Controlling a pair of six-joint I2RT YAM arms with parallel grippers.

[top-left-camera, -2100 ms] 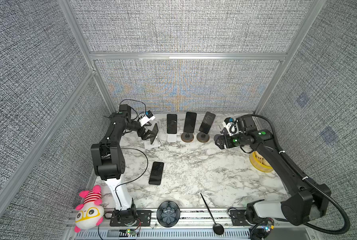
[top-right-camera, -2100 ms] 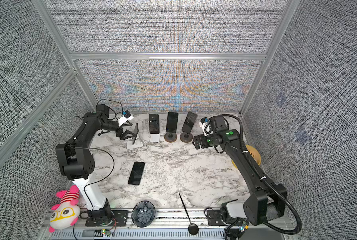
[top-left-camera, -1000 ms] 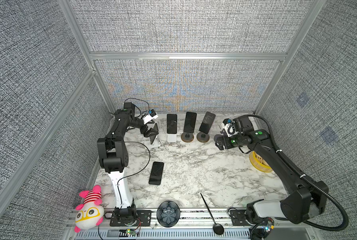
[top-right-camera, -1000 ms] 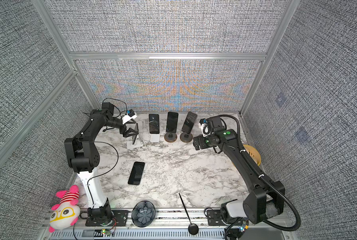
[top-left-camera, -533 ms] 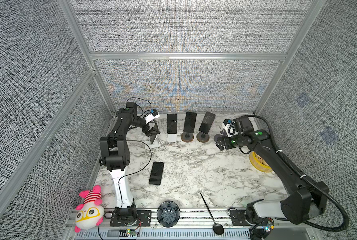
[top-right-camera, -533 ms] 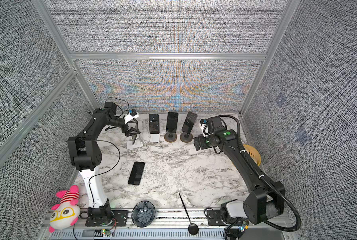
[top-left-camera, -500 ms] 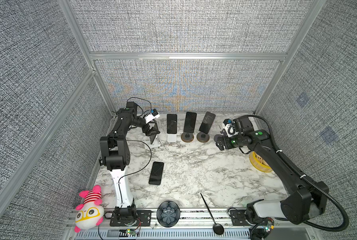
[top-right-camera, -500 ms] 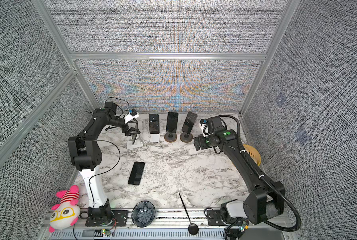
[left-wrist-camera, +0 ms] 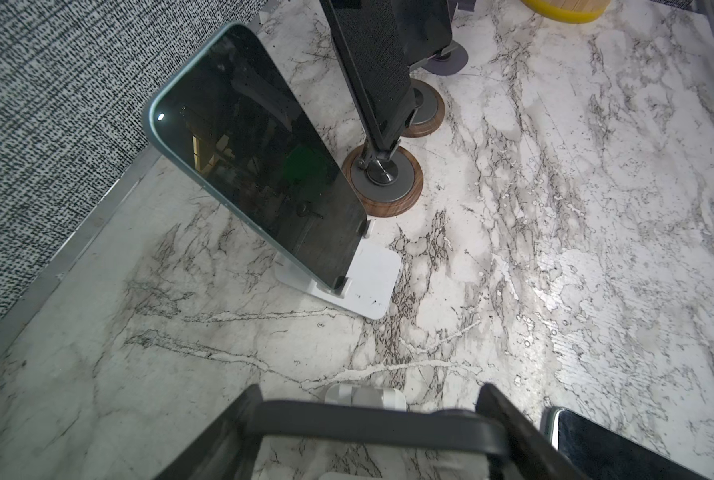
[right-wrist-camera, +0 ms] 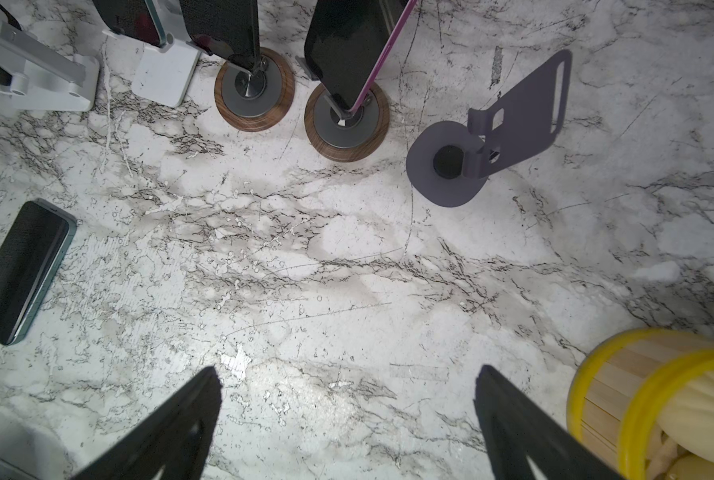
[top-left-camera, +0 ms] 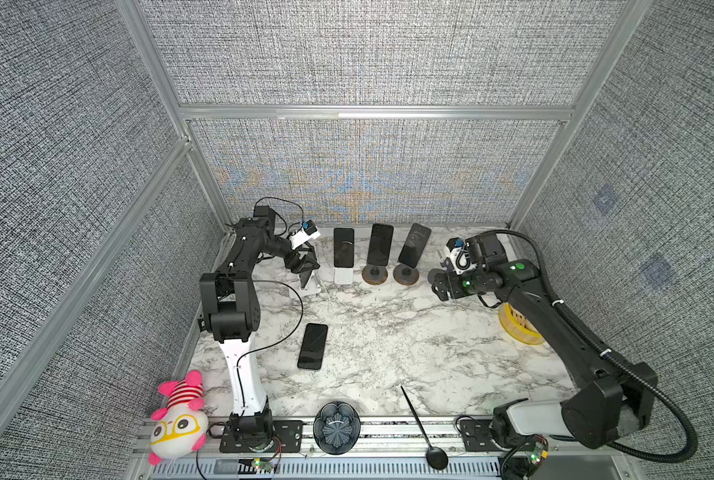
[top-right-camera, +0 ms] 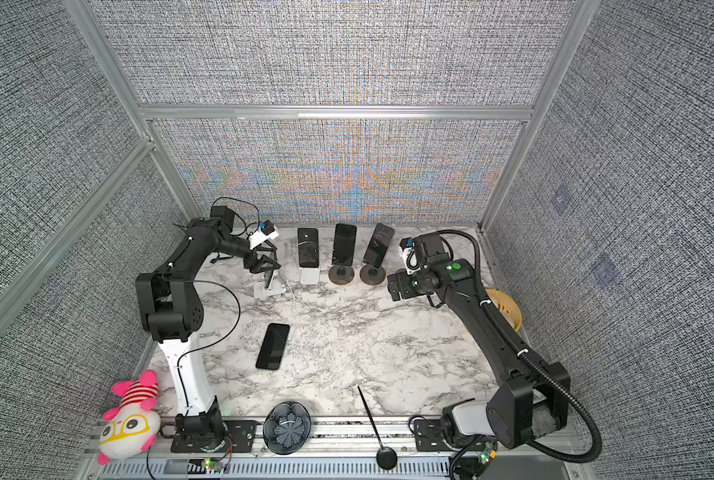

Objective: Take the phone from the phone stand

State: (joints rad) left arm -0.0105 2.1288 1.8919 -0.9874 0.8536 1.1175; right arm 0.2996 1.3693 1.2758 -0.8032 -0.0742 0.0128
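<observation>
Logging stock from my remote seat, with the clock face laid over both top views and the back wall at 12.

- Left tool (top-left-camera: 305,267), at 10 o'clock: fingers (left-wrist-camera: 222,436) set wide, one at each side of the phone (left-wrist-camera: 372,428) at its top edge. I cannot tell whether they pinch it.
- Phone: sitting in the white phone stand (top-right-camera: 269,289), under that tool.
- Right tool (right-wrist-camera: 347,415), at 2 o'clock: spread wide, holding nothing, above bare table (right-wrist-camera: 347,270).
- Three other phones (top-left-camera: 380,244): propped on stands in a row at 12 o'clock.
- Loose phone (top-left-camera: 313,346): flat on the table at 8 o'clock.
- Empty grey stand (right-wrist-camera: 492,137): just beside the row's right end.
- Yellow-rimmed wooden steamer (top-left-camera: 517,328): at 3 o'clock.
</observation>
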